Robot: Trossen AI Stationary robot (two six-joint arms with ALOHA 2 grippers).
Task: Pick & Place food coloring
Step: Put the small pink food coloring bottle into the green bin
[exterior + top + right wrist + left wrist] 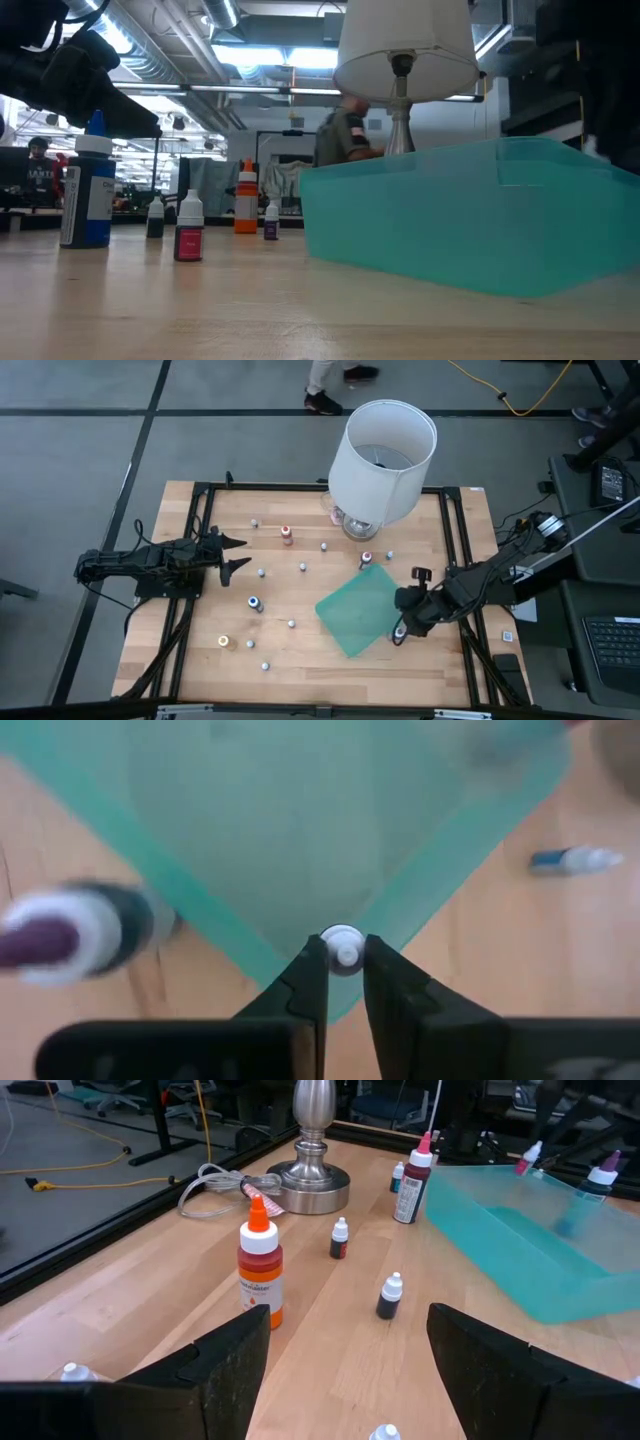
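Observation:
Food coloring bottles stand scattered on the wooden table: an orange one [287, 536] [260, 1260], a blue one [255, 603] [88, 190], a yellow-topped one [224, 642] and several tiny ones [390, 1296]. My right gripper [400, 631] [344, 960] is over the right corner of the teal tray [355, 610], shut on a tiny white-capped bottle. My left gripper [235, 556] [350, 1370] hovers open over the table's left part and touches nothing. The orange bottle stands beyond its fingers. My right gripper pinches the tiny bottle by its white cap [343, 948] between the two fingertips, coming from above and pointing down. The bottle's body is hidden beneath the cap. Whether it is lifted clear or rests on the tray's corner, I cannot tell.
A lamp with a big white shade [385, 450] stands at the table's far edge on its metal base [315, 1175], with its cord [225, 1185] beside it. A pink-topped bottle [413, 1180] stands by the tray's far corner. A tiny bottle [575, 860] stands upright near the tray.

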